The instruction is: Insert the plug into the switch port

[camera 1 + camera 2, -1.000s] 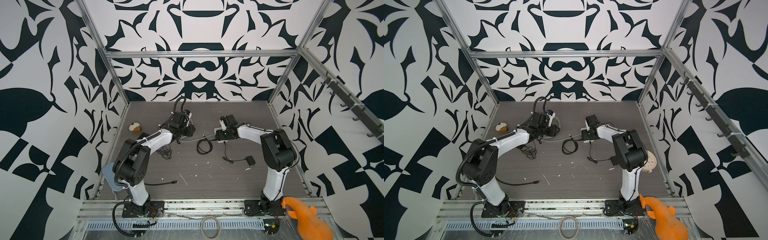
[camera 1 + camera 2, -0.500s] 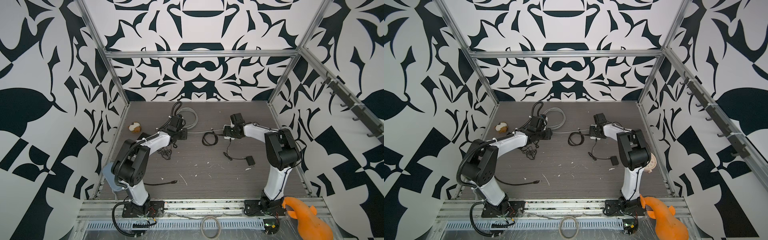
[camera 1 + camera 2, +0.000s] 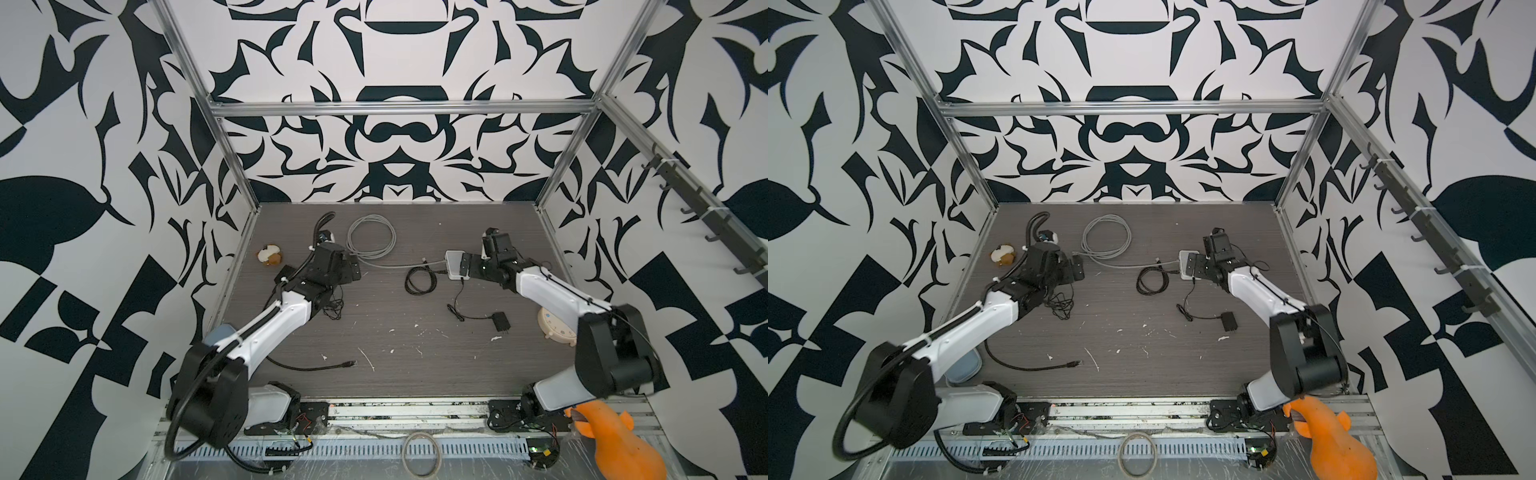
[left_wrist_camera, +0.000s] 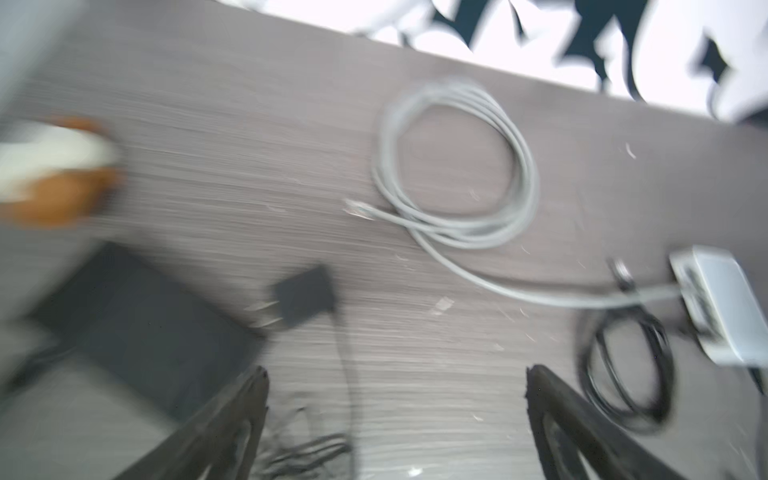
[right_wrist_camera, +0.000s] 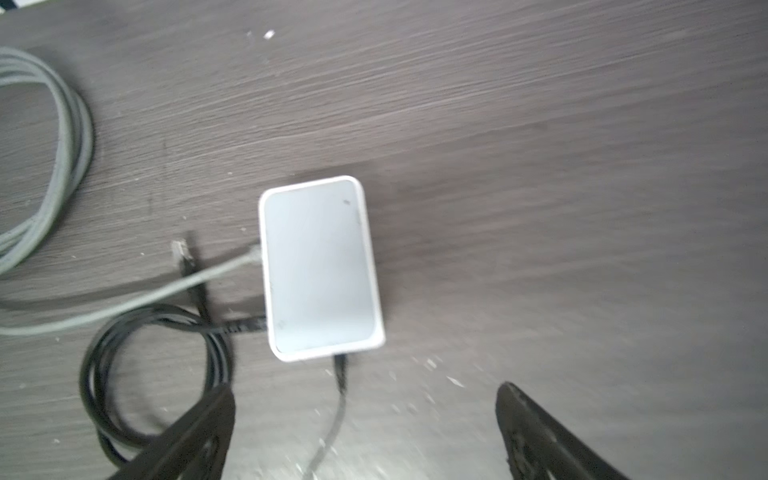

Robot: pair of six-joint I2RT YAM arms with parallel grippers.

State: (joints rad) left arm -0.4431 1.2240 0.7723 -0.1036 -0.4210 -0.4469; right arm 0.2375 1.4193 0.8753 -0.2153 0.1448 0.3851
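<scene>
Lying flat, white switch (image 5: pixel 320 266), grey plug (image 5: pixel 254 250) touching its side, markings blurred

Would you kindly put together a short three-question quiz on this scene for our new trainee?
1. True or false: the right pincer stands open, holding nothing.
2. What colour is the small cable coil lying nearest the white switch?
3. The coiled part of the grey cable lies: A) flat on the table, B) on top of the white switch, C) clamped in the right pincer.
Key: 1 true; 2 black; 3 A.
</scene>
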